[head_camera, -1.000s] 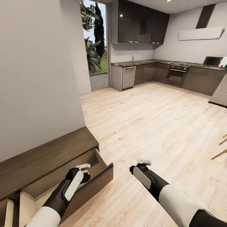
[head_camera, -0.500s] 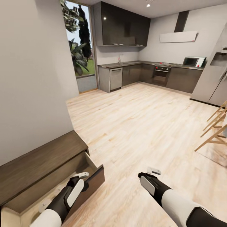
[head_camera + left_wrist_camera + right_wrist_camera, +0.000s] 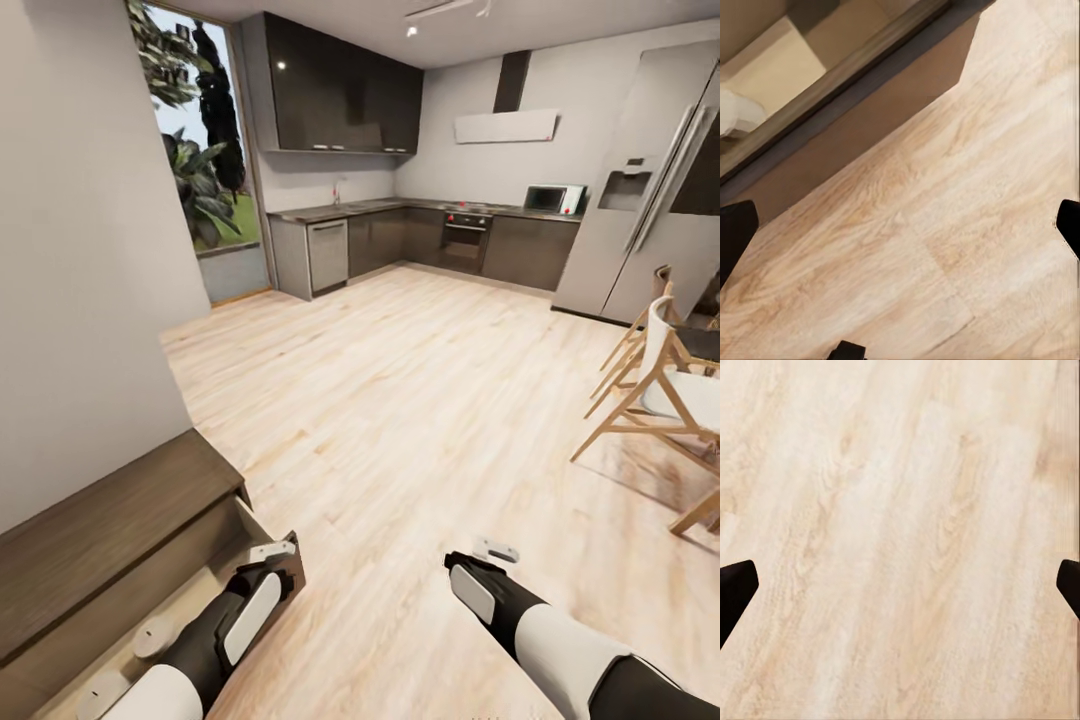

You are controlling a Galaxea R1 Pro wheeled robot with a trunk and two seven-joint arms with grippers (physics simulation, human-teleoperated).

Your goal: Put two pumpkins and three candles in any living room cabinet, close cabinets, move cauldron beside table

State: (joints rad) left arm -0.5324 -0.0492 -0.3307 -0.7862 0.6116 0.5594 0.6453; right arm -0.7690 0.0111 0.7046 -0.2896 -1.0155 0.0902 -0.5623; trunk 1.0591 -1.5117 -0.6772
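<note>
The cabinet (image 3: 110, 540) sits low against the wall at the robot's left, its near drawer (image 3: 215, 575) pulled out and open. Inside the drawer lie two pale stubby candles (image 3: 155, 635) on the beige bottom, one nearer the drawer front and one further back; a candle (image 3: 736, 112) also shows in the left wrist view beyond the dark drawer front.

The left gripper (image 3: 272, 553) hangs just over the drawer's outer corner, its fingers set apart and holding nothing (the left wrist view has the dark tips at opposite edges with bare floor (image 3: 420, 400) between them). The right gripper (image 3: 495, 551) is over open floor, well apart from the cabinet, its fingers likewise spread and empty.

The relation that matters: the drawer lies directly below and to the left of the left gripper, and its long front runs along the cabinet's length, so a push toward the wall would close it. The left arm is plainly the nearer one for that. No pumpkins or cauldron are in sight here; ahead are a kitchen (image 3: 400, 230) and a chair (image 3: 660, 380), so much of the task looks unfinished.
</note>
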